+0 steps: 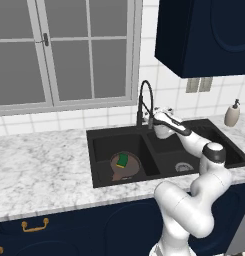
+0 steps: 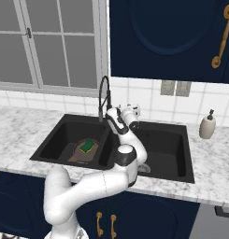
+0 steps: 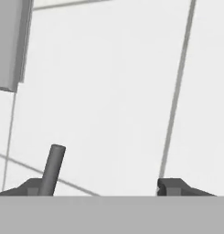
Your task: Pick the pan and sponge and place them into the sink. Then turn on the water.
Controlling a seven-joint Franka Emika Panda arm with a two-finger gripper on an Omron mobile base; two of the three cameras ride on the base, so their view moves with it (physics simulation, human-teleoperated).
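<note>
The pan (image 1: 125, 167) lies in the left basin of the sink (image 1: 101, 142), in the lower middle of the left base view, and the sponge (image 1: 122, 160) rests on top of it. So the 2 things are already placed, and I judge that the step in hand is to turn on the water. No stream comes from the tap (image 1: 145, 95) yet.

The pincer (image 3: 98, 185) is at the back of the sink, beside the base of the tap, in the middle of both base views. In the hand view its 2 tips (image 3: 173, 186) stand well apart with nothing between them, so it is open and holds nothing. A thin grey rod (image 3: 52, 170), which I take for the tap lever, rises at the lower left of the hand view, just at the left tip. Behind it is only the white tiled wall (image 3: 109, 91).

To do this step well, I think the lever should meet one finger fully, not only its edge, because a thin rod can slip off. A slow push to the side, following the arc of the lever, seems safer than a hard squeeze. The hand should stay clear of the arched neck and of the wall behind. I cannot tell from these pictures in which direction the lever opens, so the spout should be watched for the stream.
</note>
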